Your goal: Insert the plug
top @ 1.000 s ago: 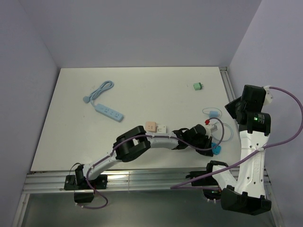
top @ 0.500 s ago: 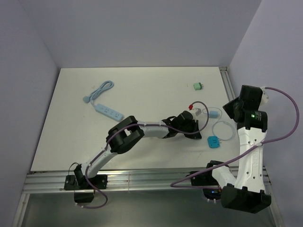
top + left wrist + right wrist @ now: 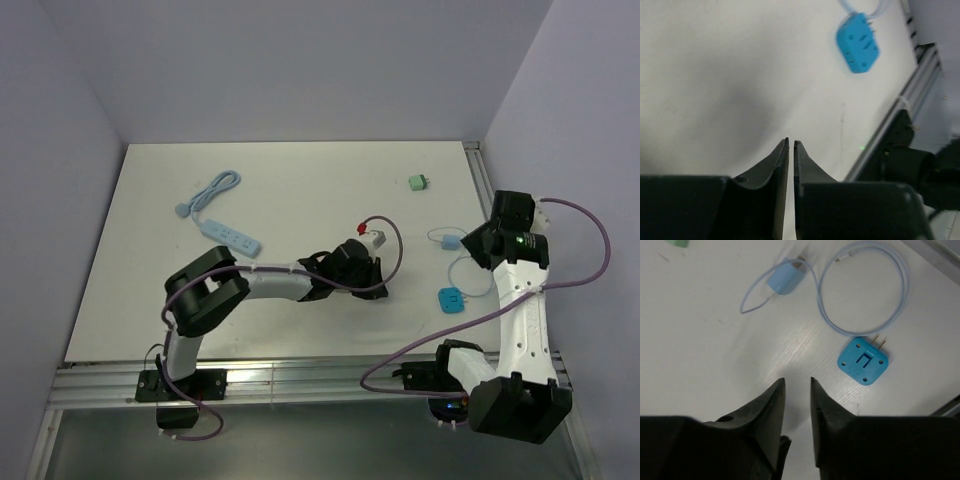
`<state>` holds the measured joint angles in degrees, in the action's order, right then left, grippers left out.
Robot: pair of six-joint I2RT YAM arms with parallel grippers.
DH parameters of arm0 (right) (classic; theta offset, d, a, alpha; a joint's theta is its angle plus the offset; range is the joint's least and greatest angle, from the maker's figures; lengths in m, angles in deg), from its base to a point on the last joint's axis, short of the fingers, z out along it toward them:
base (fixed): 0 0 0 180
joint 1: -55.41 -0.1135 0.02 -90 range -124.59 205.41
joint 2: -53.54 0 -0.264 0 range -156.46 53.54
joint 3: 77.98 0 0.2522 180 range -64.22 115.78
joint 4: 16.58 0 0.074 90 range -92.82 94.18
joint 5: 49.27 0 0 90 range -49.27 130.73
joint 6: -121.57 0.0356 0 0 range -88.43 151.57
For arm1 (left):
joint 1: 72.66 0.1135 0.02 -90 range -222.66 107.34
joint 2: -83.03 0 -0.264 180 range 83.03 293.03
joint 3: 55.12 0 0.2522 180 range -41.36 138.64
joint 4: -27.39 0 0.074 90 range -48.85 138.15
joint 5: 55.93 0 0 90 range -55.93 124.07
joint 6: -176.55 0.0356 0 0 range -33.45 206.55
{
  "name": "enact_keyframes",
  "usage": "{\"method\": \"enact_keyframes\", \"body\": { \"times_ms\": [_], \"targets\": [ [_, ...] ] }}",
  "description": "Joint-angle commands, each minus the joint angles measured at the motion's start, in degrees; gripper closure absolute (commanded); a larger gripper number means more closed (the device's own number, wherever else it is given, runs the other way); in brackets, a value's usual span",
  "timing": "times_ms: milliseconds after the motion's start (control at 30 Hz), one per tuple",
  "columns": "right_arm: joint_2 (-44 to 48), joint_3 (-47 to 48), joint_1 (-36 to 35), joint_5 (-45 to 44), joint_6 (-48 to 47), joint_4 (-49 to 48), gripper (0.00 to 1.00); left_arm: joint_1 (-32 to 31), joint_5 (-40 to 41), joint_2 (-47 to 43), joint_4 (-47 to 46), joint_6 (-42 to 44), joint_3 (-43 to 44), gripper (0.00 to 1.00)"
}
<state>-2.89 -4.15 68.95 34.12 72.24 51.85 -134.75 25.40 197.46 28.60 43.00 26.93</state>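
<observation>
The blue adapter (image 3: 862, 360) looks like smooth, slightly glossy plastic with two thin metal prongs. Beside it, the pale blue cable (image 3: 867, 290) has a soft matt, rubbery sheath. Under the adapter, the white table (image 3: 700, 355) shows a matt, faintly grained, scuffed surface.

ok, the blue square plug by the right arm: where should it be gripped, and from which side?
Grip the blue square plug across its two flat side faces, coming straight down from above. It lies flat on the table, prongs sticking out along the surface, so keep the right tool off the pronged edge.
</observation>
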Motion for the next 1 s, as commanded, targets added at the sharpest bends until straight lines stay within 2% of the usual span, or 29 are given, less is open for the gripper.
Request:
{"method": "enact_keyframes", "body": {
  "times_ms": [0,67,167,267,400,433,600,800,967],
  "targets": [
    [-3.16,-2.15,0.43,-3.67,1.87,-0.01,0.69,-0.23,1.98,-10.17,-1.95,1.98,-3.15,0.85],
    [-6.92,-3.29,0.61,-3.76,2.14,0.78,0.72,-0.23,1.81,-12.38,-1.07,2.24,-4.13,0.84],
    [-10.63,-5.05,0.70,-4.46,1.52,0.96,0.69,-0.23,-0.30,-17.83,-1.51,2.24,-7.38,0.82],
    [-14.32,-8.74,1.84,-3.94,0.64,-1.93,0.51,0.21,-0.38,-23.63,0.77,1.80,-10.10,0.77],
    [-16.35,-12.69,3.60,0.01,-0.15,-5.63,0.13,2.05,-0.12,-31.79,3.50,1.71,-14.05,0.72],
    [-16.87,-13.31,3.95,0.45,0.03,-5.81,0.10,2.32,-0.04,-33.12,3.68,1.45,-14.76,0.70],
    [-19.16,-14.63,4.21,0.11,2.83,-6.24,0.07,4.51,0.93,-41.02,3.59,1.19,-19.41,0.65],
    [-23.46,-14.99,4.30,-1.56,6.26,-8.62,0.04,6.97,0.68,-45.26,3.85,1.36,-22.06,0.62],
    [-25.66,-17.53,4.21,-1.91,8.81,-11.52,0.10,7.77,0.32,-46.66,3.77,1.36,-23.02,0.61]
  ]
}}
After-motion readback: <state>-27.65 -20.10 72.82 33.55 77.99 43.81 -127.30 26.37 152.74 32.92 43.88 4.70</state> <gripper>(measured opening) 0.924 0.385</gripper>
